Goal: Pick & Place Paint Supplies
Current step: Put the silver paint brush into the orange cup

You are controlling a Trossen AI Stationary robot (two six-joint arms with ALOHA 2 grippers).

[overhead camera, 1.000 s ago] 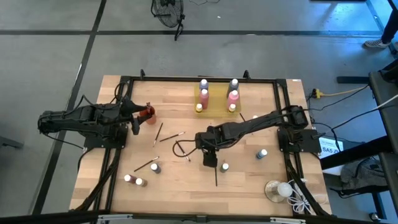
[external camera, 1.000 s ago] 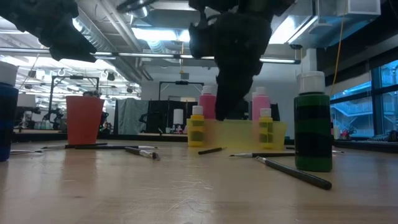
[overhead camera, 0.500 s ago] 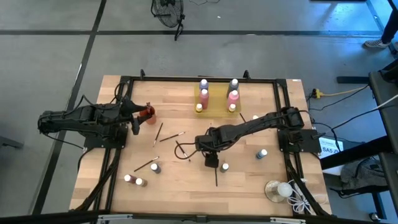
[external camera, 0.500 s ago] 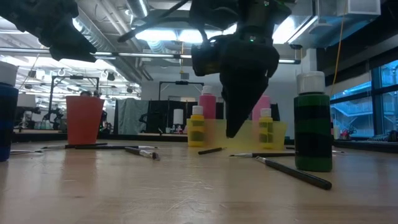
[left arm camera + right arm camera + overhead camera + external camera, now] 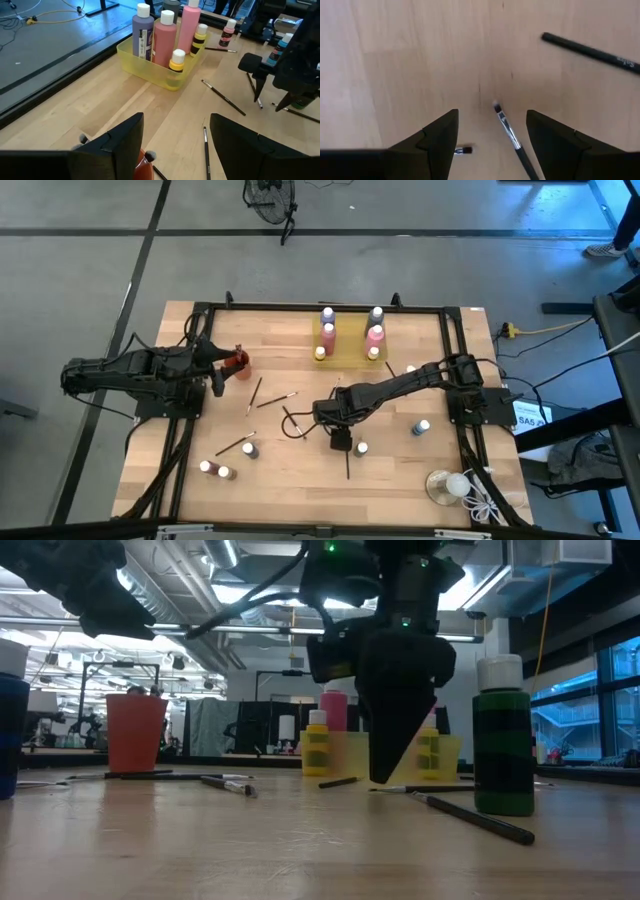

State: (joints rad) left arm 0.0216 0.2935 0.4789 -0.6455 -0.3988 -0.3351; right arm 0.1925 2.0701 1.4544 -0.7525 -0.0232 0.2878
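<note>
Left gripper parked at table's left side beside red cup, fingers apart, nothing held. Right gripper lowered at table middle, fingers spread wide over thin paintbrush, not touched. Yellow tray at back filled with pink, purple, yellow-capped bottles. Other bottles and brushes scattered on wood.

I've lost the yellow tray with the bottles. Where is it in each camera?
High view: the yellow tray sits at the table's far edge, about mid-width.
Low view: centre background, partly behind the right tool.
Left wrist view: upper middle, bottles standing in it.
Right wrist view: not in it.
Shared landmark: the red cup, left of the tray in the high and low views.
</note>
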